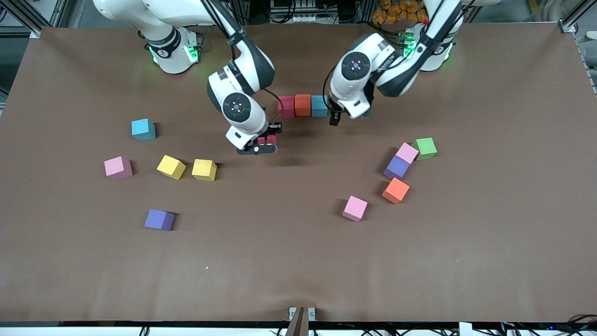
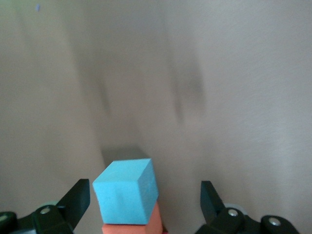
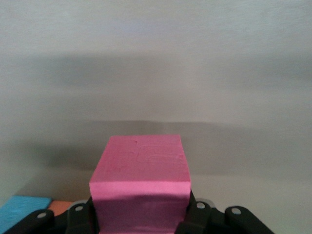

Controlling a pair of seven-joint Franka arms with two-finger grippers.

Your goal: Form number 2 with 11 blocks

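Note:
A row of three touching blocks lies on the table: red (image 1: 286,106), orange (image 1: 302,104) and light blue (image 1: 319,106). My left gripper (image 1: 336,116) is open at the light blue end of the row. In the left wrist view the light blue block (image 2: 126,192) sits between its fingers (image 2: 78,200), touching neither, with the orange block (image 2: 153,225) beside it. My right gripper (image 1: 263,143) is shut on a red block (image 1: 267,139), low over the table beside the row's red end. In the right wrist view this block (image 3: 141,180) looks pinkish red and fills the jaws.
Toward the right arm's end lie a light blue cube (image 1: 143,129), a pink one (image 1: 118,168), two yellow (image 1: 171,167) (image 1: 204,169) and a purple (image 1: 159,220). Toward the left arm's end lie green (image 1: 425,148), pink (image 1: 407,152), purple (image 1: 397,167), orange (image 1: 395,190) and pink (image 1: 355,208) cubes.

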